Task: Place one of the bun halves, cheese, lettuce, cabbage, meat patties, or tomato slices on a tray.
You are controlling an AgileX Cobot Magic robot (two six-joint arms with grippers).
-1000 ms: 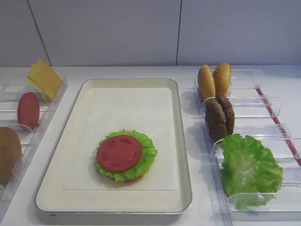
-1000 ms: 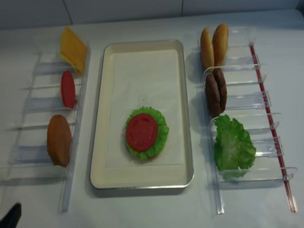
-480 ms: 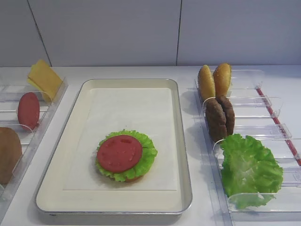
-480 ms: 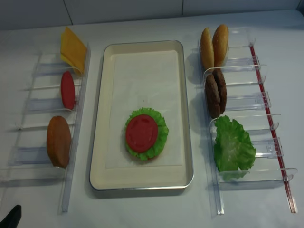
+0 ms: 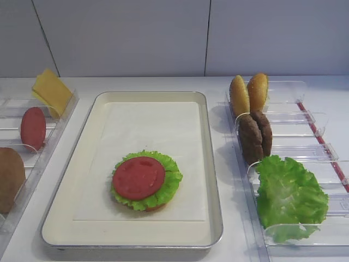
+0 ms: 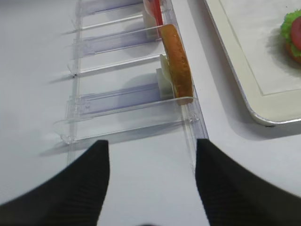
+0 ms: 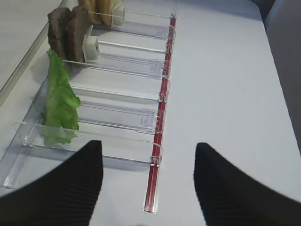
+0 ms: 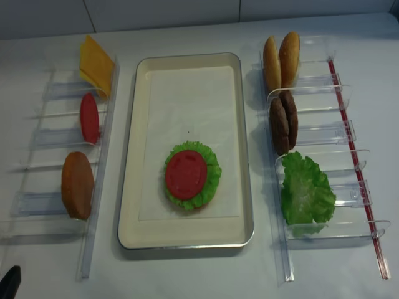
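The left gripper [image 6: 149,181] stands with its jaws wide apart and holds nothing; it hangs over the bare table at the near left, just short of the near end of the left-hand clear bins [image 6: 127,110]. In the overhead view only a dark tip of it shows at the near left corner, slightly farther left in the frame than a second ago, so the arm is drawing back toward its own side. The right gripper [image 7: 149,181] is likewise spread and empty, short of the near end of the right-hand bins.

Outward from the left claw, one bun half [image 6: 178,66] stands on edge in the nearest occupied slot, with a spare tomato slice [image 8: 89,118] and the cheese [image 8: 95,64] farther along that row. On the tray [image 8: 131,205] a stack sits in the near half: a bun edge underneath, lettuce [image 8: 213,177] over it, and a tomato slice [image 8: 186,174] on top. This stack has not shifted over the last second.

Right row, far to near: two bun halves [image 8: 280,59], meat patties [image 8: 283,121], more lettuce [image 8: 305,193].

Judgement: the tomato placement looks complete; with both claws free, another item, perhaps a patty or cheese, could follow.
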